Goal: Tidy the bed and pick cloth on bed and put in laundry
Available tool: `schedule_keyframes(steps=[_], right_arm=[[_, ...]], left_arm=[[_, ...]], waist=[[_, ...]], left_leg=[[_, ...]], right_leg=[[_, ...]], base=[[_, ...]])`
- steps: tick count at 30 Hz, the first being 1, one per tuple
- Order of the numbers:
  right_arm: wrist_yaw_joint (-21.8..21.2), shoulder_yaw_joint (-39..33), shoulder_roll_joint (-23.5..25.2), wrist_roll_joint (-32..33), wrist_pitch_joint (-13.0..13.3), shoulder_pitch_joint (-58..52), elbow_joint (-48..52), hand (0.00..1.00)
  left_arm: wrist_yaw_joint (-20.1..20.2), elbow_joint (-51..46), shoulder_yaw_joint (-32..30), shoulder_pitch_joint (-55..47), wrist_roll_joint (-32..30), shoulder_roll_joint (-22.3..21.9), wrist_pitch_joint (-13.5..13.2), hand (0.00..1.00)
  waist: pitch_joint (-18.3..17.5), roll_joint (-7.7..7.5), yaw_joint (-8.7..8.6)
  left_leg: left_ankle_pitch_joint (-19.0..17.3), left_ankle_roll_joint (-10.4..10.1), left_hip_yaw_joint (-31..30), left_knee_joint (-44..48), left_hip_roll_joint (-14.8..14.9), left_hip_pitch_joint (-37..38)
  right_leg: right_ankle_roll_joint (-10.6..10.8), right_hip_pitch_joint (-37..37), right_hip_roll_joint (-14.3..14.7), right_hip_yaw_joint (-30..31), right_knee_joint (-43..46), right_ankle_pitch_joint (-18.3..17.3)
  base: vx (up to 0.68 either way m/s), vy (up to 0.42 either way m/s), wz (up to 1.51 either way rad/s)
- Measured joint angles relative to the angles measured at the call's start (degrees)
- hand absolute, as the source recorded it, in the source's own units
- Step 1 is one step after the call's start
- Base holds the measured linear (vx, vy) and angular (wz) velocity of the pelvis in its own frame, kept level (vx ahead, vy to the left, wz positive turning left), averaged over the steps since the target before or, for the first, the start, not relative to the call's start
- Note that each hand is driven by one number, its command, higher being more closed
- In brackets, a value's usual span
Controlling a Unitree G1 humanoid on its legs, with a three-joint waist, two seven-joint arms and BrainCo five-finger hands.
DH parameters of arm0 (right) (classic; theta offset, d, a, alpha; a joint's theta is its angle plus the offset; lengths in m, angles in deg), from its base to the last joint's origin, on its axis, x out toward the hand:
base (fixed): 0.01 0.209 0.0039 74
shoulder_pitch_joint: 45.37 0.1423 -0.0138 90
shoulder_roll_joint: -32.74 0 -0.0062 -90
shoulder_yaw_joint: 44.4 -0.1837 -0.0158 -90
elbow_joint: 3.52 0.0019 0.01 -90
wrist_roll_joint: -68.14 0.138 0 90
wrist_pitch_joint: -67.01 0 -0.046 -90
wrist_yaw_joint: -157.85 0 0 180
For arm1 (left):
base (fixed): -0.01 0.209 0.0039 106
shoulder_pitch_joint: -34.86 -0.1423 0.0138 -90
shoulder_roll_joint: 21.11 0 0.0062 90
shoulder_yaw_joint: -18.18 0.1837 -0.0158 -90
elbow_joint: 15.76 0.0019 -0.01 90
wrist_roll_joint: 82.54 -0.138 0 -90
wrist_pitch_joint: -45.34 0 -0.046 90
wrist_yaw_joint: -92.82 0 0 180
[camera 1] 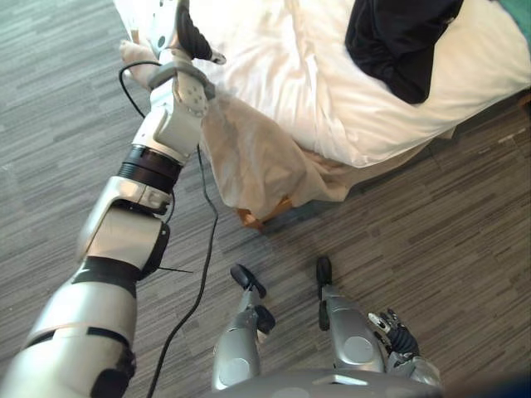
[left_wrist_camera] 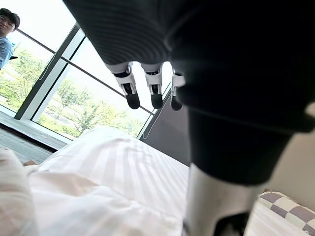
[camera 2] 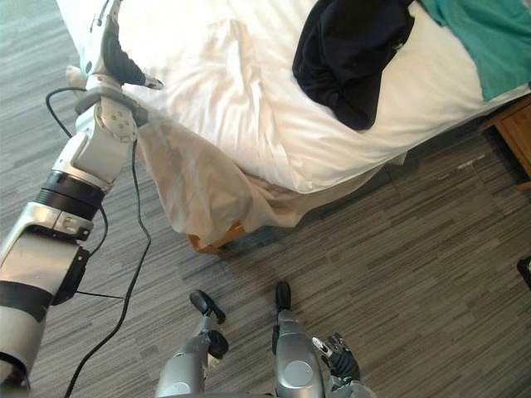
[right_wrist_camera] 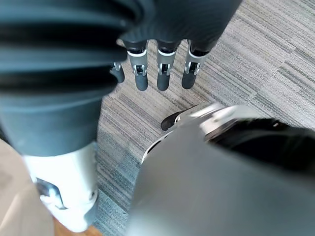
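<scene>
A black cloth (camera 2: 353,50) lies crumpled on the white duvet (camera 1: 290,75) close to the bed's near edge, with a teal cloth (camera 2: 489,41) beside it at the right. My left hand (camera 1: 189,37) is raised over the bed's near-left corner, well apart from both cloths. In its wrist view its fingers (left_wrist_camera: 133,96) are straight and hold nothing, with the white bedding (left_wrist_camera: 98,187) below them. My right hand (camera 2: 336,352) hangs low by my side over the floor, and its fingers (right_wrist_camera: 162,73) are relaxed and empty.
A beige sheet (camera 1: 257,157) hangs off the bed corner down to a wooden bed leg (camera 1: 253,220). A wooden nightstand (camera 2: 514,133) stands at the right. A checked pillow (left_wrist_camera: 285,211) lies on the bed. A person (left_wrist_camera: 7,29) stands by the window. Grey striped carpet (camera 1: 431,224) surrounds the bed.
</scene>
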Motion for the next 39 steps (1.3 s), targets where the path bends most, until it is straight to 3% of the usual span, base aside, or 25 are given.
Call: schedule_keyframes(steps=[13, 14, 19, 26, 31, 37, 39], right_arm=[[-2.61, -0.18, -0.09, 4.77, -0.71, 2.38, 4.46, 0.0], [-2.71, -0.18, -0.08, 6.0, -0.71, 2.53, 4.58, 0.0], [-3.29, -1.48, -0.01, 7.05, -0.67, 4.68, 5.41, 0.0], [-4.58, -4.73, -0.26, 8.64, -0.83, 5.85, 7.41, 0.0], [-4.68, -5.61, -0.34, 8.04, -0.78, 5.82, 7.56, 0.0], [-4.65, -7.55, -0.56, 5.63, 0.47, 3.31, 6.45, 0.0], [-3.93, -7.51, -0.29, 4.5, 0.48, 2.91, 4.86, 0.0]], left_arm=[[3.44, 0.24, 0.31, 7.64, -4.59, -1.63, 4.39, 0.0], [4.56, 0.31, 0.24, 8.05, -4.96, -1.64, 5.24, 1.0], [13.85, 2.18, -0.33, 8.42, -8.26, -1.9, 9.17, 1.0], [22.28, 2.33, -1.89, 10.26, -9.93, 0.44, 8.08, 1.0], [25.82, 2.3, 2.77, 9.89, -7.13, 3.64, 4.32, 1.0], [27.82, -2.88, 10.13, 6.25, -1.83, 8.8, -4.39, 1.0], [28.35, -7.93, 11.59, 2.88, 0.97, 11.83, -7.43, 1.0]], waist=[[5.25, -1.11, -0.18], [5.69, -1.34, -0.08], [7.44, -1.64, -0.74], [7.54, -1.69, -1.42], [7.58, -1.62, -1.45], [7.48, -1.43, -1.37], [7.39, -1.24, -1.32]], left_leg=[[-0.02, -0.55, 2.78, 0.0, 0.3, -3.83], [0.18, -0.27, 3.18, 0.02, 0.29, -4.22], [0.29, -0.11, 4.02, 0.06, 0.24, -4.9], [0.23, -0.14, 5.27, 0.08, 0.28, -5.27], [-0.78, -0.63, 6.56, 0.05, 0.0, -3.73], [-2.53, -0.47, 6.48, -0.14, -1.15, 0.0], [-1.33, 1.05, 6.22, 0.08, -1.51, 0.95]], right_leg=[[-0.08, -7.36, 0.01, 2.25, 4.17, -0.82], [-0.05, -8.08, 0.04, 2.75, 4.41, -0.78], [-0.03, -9.42, 0.08, 3.55, 4.74, -0.77], [-0.03, -10.41, 0.21, 4.52, 4.9, -0.78], [0.16, -9.46, -0.07, 4.83, 4.95, -0.97], [0.96, -4.29, -1.56, 3.39, 3.54, -1.62], [1.06, -2.37, -2.1, 1.94, 3.41, -1.72]], base=[[-0.02, -0.002, -0.09], [0.01, 0.003, -0.11], [0.03, 0.004, -0.08], [0.05, 0.005, -0.06], [0.05, 0.011, -0.07], [0.09, 0.028, 0.11], [0.13, 0.017, 0.3]])
